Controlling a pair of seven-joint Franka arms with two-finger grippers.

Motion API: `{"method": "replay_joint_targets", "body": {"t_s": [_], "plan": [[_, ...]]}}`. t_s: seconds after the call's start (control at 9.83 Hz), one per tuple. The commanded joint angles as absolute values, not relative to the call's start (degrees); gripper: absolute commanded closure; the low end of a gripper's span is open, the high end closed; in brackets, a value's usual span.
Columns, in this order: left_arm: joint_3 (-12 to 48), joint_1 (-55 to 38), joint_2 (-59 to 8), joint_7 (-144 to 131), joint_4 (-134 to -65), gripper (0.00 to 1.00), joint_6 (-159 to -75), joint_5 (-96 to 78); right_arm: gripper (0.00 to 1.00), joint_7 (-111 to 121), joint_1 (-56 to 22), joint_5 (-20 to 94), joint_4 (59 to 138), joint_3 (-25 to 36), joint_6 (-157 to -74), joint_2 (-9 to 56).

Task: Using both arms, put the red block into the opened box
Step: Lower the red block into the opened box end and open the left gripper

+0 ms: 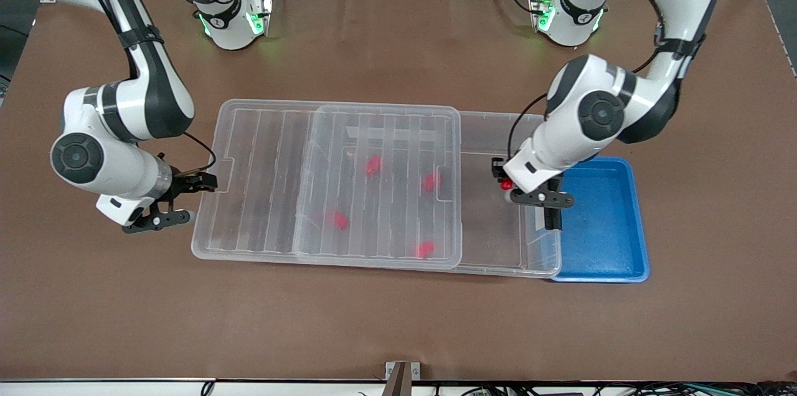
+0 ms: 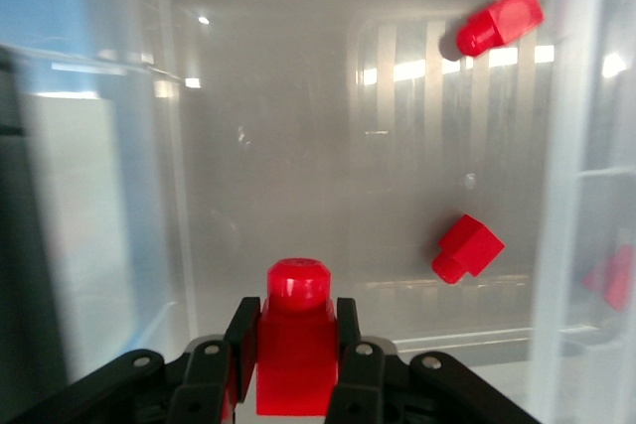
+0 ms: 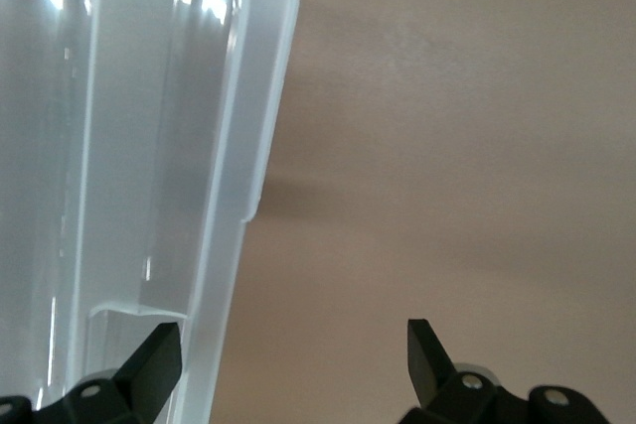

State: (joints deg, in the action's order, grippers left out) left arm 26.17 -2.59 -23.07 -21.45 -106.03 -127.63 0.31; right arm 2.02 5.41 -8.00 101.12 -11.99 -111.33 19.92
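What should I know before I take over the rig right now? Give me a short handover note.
Left tool: shut on a red block, hanging over the uncovered end of the box, beside the blue tray.
Right tool: open, at the edge of the lid at the right arm's end of the table; one finger is over the lid's rim, the other over the table.
Lid lies slid partway off, so the box is open at the left arm's end.
Done: four red blocks already lie in the box.
Left: release the held block into the box.
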Motion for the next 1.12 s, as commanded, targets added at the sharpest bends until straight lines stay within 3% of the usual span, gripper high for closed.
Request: {"method": "replay_joint_targets", "body": {"t_s": [0.0, 0.1, 0.41, 0.51, 0.71, 0.81, 1.02], "plan": [[26.19, -3.33, -28.64, -21.97, -108.28, 0.99, -133.84, 1.23, 0.00, 2.73, 5.89, -8.27, 98.64, -11.69, -107.52, 18.37], [26.10, -4.56, -30.22, -24.15, -108.02, 1.00, -134.90, 1.23, 0.00, 2.20, 5.98, -4.52, 93.65, -10.99, -102.62, 17.76], [25.75, -4.57, -34.44, -26.10, -108.11, 1.00, -136.14, 8.59, 0.00, 0.79, 5.54, 4.39, 81.51, -0.55, -90.31, 11.53], [25.58, -4.66, -35.67, -26.54, -108.02, 0.94, -136.84, 9.22, 0.00, 0.62, 5.45, 4.05, 79.04, 1.30, -85.57, 9.08], [24.71, -4.66, -36.74, -28.12, -108.02, 0.56, -137.64, 11.50, 0.00, 0.70, 5.36, 3.60, 78.66, 4.47, -84.11, 4.86], [24.61, -4.31, -36.30, -28.04, -108.02, 0.01, -137.55, 11.77, 0.00, 0.70, 5.36, 3.60, 78.92, 4.92, -83.15, 4.31], [24.70, -3.52, -32.98, -29.53, -107.15, 0.00, -134.23, 11.69, 0.00, 0.00, 5.27, 3.43, 79.45, 5.27, -82.88, 4.39]]}}
